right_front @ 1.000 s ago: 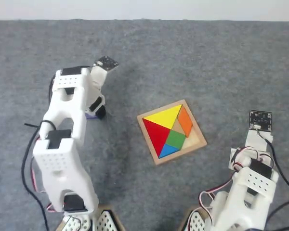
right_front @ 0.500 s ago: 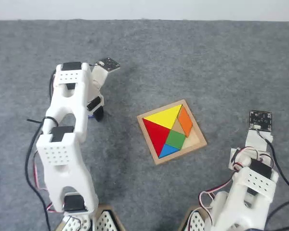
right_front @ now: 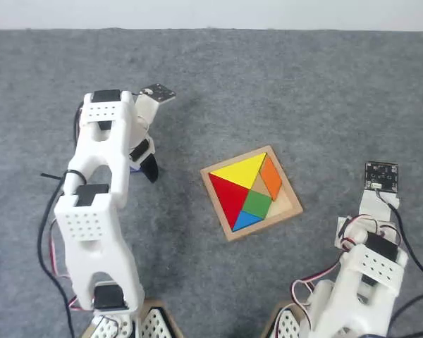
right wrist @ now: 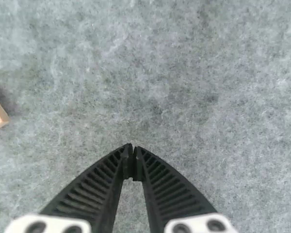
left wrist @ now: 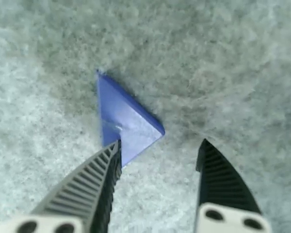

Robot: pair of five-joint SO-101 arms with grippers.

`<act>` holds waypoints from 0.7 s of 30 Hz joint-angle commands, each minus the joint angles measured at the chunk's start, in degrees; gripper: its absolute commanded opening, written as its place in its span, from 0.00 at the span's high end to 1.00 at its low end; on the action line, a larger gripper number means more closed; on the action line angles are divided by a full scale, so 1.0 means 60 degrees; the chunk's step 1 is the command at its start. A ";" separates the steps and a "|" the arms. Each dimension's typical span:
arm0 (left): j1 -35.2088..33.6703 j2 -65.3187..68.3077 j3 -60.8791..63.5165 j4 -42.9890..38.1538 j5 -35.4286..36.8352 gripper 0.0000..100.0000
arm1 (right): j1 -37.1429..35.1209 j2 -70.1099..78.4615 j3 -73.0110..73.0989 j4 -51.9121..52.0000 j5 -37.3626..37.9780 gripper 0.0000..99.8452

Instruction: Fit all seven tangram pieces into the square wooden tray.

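Left hand (left wrist: 157,145) is spread wide over the violet-blue triangle (left wrist: 126,121), one finger at its edge, and the piece lies flat on the grey surface (right_front: 268,84) toward the left edge. The wooden tray (right_front: 287,205) sits mid-surface, holding a yellow triangle (right_front: 241,171), red triangle (right_front: 229,197), orange piece (right_front: 271,176), green square (right_front: 256,204) and blue triangle (right_front: 247,220). Right hand (right wrist: 130,151) is clenched on nothing, near the right edge.

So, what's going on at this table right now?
A tangram puzzle is partly done. The left gripper is open over a blue triangle lying on the grey mat, away from the wooden tray. The tray already holds several coloured pieces, with a bare patch left. The right gripper is shut above the mat, holding nothing.
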 commanded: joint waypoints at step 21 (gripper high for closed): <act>-0.0337 0.0440 -0.0505 -0.0484 0.0015 0.75 | -0.0022 -0.0183 -0.0366 -0.0125 -0.0088 0.99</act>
